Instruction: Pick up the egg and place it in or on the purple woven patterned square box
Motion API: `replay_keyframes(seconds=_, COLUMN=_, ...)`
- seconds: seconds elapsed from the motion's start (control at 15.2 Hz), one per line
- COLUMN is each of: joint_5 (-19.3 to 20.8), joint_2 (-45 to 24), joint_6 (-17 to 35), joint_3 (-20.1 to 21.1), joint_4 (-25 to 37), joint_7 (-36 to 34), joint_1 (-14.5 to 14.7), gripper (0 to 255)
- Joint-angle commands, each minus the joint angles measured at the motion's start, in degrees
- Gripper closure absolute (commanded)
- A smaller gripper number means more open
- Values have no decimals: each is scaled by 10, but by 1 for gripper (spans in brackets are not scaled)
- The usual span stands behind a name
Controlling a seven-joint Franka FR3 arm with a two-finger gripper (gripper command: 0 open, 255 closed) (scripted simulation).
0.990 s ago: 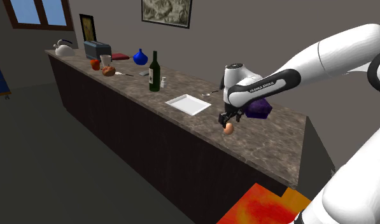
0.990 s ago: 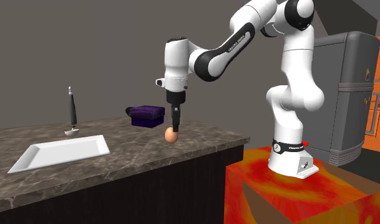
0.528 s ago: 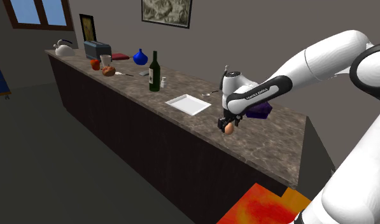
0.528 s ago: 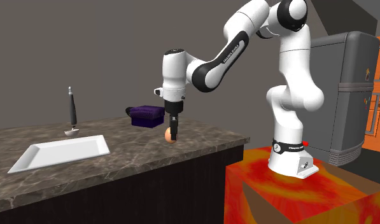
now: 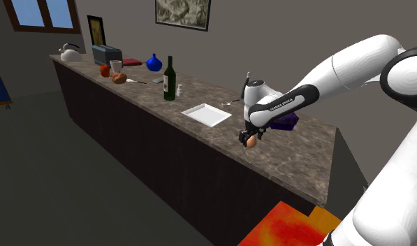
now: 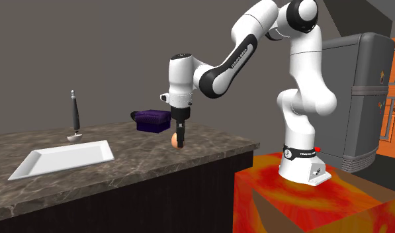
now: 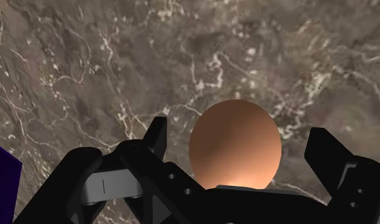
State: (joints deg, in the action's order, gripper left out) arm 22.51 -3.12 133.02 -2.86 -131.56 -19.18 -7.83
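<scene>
The end effector (image 5: pixel 248 137) is pointing straight down over the dark veined bench (image 5: pixel 302 158) and has its two black fingers open around the egg. The egg is a smooth brown-orange body. In the wrist view the egg (image 7: pixel 235 145) is sitting between the fingers (image 7: pixel 158 143), with the surface of the bench (image 7: pixel 118 63) lying beyond it.

In the second exterior view the egg (image 6: pixel 175 139) is still resting on the bench (image 6: pixel 216 142), near its front edge; the fingers are hanging vertically from the white wrist.

The purple box (image 5: pixel 288 121) is resting on the bench, near the egg but apart from it. In the shoulder view it is lying beyond the end effector and to that view's right, partly hidden by the forearm. In the second exterior view the purple box (image 6: pixel 153 120) is sitting behind the end effector and to that view's left; its lid is closed.

A white tray (image 5: pixel 207 114) is lying flat on the bench to the shoulder view's left of the egg, well apart from it. A dark bottle (image 5: pixel 170 79) is standing upright farther along. The arm is rising from the stand (image 6: pixel 308 198) — a box patterned in orange and red.
</scene>
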Motion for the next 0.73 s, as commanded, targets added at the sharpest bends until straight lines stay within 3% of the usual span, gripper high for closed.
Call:
replay_keyframes(seconds=0.0, joint_5=0, joint_2=0, joint_6=0, joint_3=0, joint_4=0, joint_7=0, joint_1=0, gripper=255)
replay_keyframes(seconds=0.66, joint_5=-2, joint_2=5, joint_6=-7, joint_3=0, joint_4=2, joint_7=3, joint_1=0, gripper=255)
